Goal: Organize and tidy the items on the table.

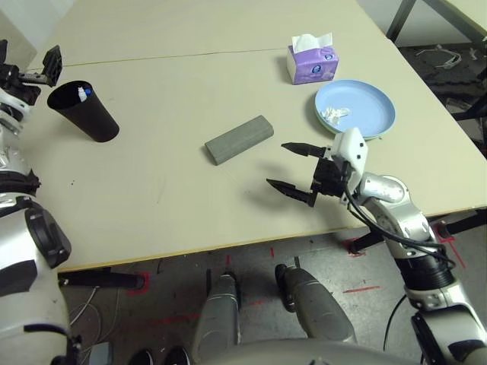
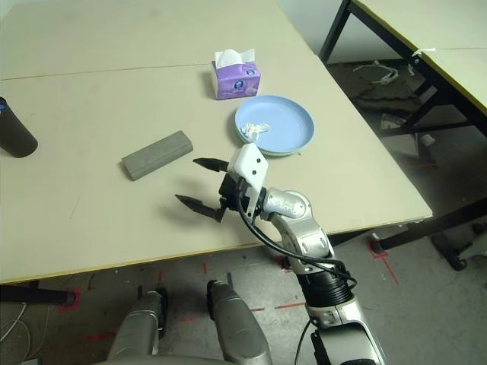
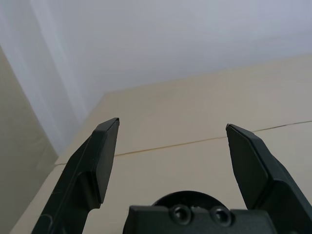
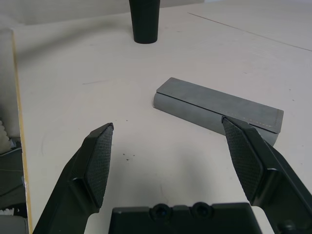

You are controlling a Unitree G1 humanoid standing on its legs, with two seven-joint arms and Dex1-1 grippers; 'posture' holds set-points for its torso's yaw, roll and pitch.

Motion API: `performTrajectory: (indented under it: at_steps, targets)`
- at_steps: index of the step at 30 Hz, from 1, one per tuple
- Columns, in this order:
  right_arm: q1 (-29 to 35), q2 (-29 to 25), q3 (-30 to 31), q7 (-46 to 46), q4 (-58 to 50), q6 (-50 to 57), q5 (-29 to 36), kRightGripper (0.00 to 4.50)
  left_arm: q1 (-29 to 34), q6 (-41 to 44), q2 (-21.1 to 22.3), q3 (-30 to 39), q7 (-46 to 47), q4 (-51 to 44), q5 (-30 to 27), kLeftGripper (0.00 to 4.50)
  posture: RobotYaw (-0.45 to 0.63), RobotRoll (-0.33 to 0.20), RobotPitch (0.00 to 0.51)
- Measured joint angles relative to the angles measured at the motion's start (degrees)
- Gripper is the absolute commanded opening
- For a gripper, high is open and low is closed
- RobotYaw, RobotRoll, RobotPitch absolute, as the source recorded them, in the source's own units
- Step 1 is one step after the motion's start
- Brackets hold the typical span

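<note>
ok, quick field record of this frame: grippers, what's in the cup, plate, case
left gripper: open, empty, above the black cup
right gripper: open, empty, near the grey case
cup: upright, two markers inside
grey case: closed, flat on the table
blue plate: holds a crumpled tissue
tissue box: behind the plate
</note>
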Motion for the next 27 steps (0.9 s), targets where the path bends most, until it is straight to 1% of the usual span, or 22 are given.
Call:
performTrajectory:
  at_steps: [4,6,7,8,9,11,12,13,15,17,20,23,27]
  targets:
    - [-1.0,2.0,-2.7,-3.4,0.3,0.3,1.5,4.5,3.8,3.8,0.2,2.3,-6.2,-4.4,-4.2,4.45,-0.2,0.0,0.249]
    - [-2.8,2.7,-5.2,-6.3,0.9,0.3,1.8,4.5,10.4,6.5,1.5,3.7,-7.6,-9.7,-5.9,4.45,-0.18,0.0,0.259]
    - [-3.9,2.7,-7.2,-8.3,1.7,0.3,1.9,4.5,17.0,8.8,2.2,5.9,-7.6,-15.0,-7.2,4.45,-0.17,0.0,0.264]
    - [-4.3,2.1,-9.7,-9.8,2.4,0.1,2.0,4.5,21.3,10.6,2.3,7.5,-7.5,-17.8,-8.1,4.45,-0.16,0.0,0.266]
    - [-4.9,1.5,-11.9,-11.7,3.4,-0.1,2.0,4.5,28.2,13.0,2.3,10.5,-6.7,-23.0,-9.5,4.45,-0.15,0.0,0.27]
    - [-4.9,0.2,-15.0,-14.3,5.1,-0.9,1.4,4.5,39.0,17.4,0.7,16.0,-4.6,-32.4,-11.8,4.45,-0.12,0.0,0.283]
    - [-4.6,-0.4,-16.1,-15.5,6.2,-1.6,0.9,4.5,44.5,19.6,-1.1,18.8,-3.0,-38.1,-13.0,4.45,-0.1,0.0,0.289]
    - [-4.2,-0.7,-16.8,-16.4,7.4,-2.2,0.4,4.5,48.3,21.4,-2.9,20.6,-1.6,-42.7,-13.8,4.45,-0.09,0.0,0.292]
    - [-3.5,-0.8,-17.8,-18.1,9.5,-3.0,-0.4,4.5,53.5,24.0,-5.9,23.0,0.7,-49.8,-15.2,4.45,-0.06,0.0,0.303]
    - [-2.0,-1.3,-18.4,-19.3,11.3,-4.2,-1.3,4.5,58.0,26.4,-8.7,24.3,2.9,-56.8,-15.9,4.45,-0.04,0.0,0.311]
    - [0.3,-1.8,-19.6,-20.6,13.6,-5.5,-1.9,4.5,61.8,29.2,-11.1,24.6,5.1,-62.6,-16.6,4.45,-0.04,0.0,0.314]
    - [1.2,-1.8,-19.9,-21.5,14.1,-6.1,-2.0,4.5,62.9,31.5,-12.3,24.6,6.9,-65.9,-17.1,4.45,-0.05,0.0,0.318]
    - [1.8,-1.8,-20.1,-23.1,13.7,-6.5,-2.0,4.5,62.6,32.9,-12.5,24.0,8.3,-68.8,-17.3,4.45,-0.04,0.0,0.313]
